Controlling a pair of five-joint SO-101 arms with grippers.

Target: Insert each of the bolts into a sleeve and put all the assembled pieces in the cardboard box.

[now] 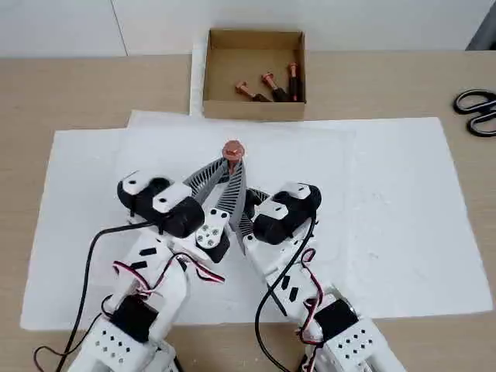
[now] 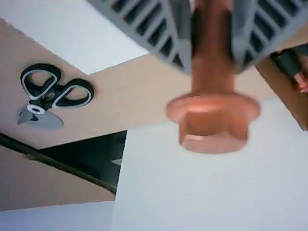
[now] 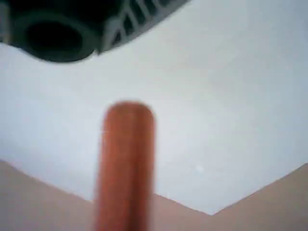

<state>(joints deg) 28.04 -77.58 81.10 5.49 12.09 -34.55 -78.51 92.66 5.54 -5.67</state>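
Currently left claw (image 2: 211, 57) grips copper bolt (image 2: 213, 120).

Robotics lab bench: wood-look table (image 1: 70, 89), white sheet (image 1: 387, 201), scissors (image 1: 477, 110), two wired arms (image 1: 147, 310).

- A white sheet (image 1: 403, 232) lies beneath the left gripper (image 1: 230, 164) and spreads wide to both sides of it.
- Under the sheet is a pale wooden table (image 1: 77, 85), with a cardboard box on it ahead of the gripper, and bare out past the sheet's edges on either side.
- Beyond the table's far edge, well ahead of the gripper, stands a white wall (image 1: 62, 23) with a thin upright seam.
- Black-handled scissors (image 1: 477, 111) rest on the bare wood, off the sheet, well to the gripper's right.
- The light is soft and even, with only faint shadows near the gripper.
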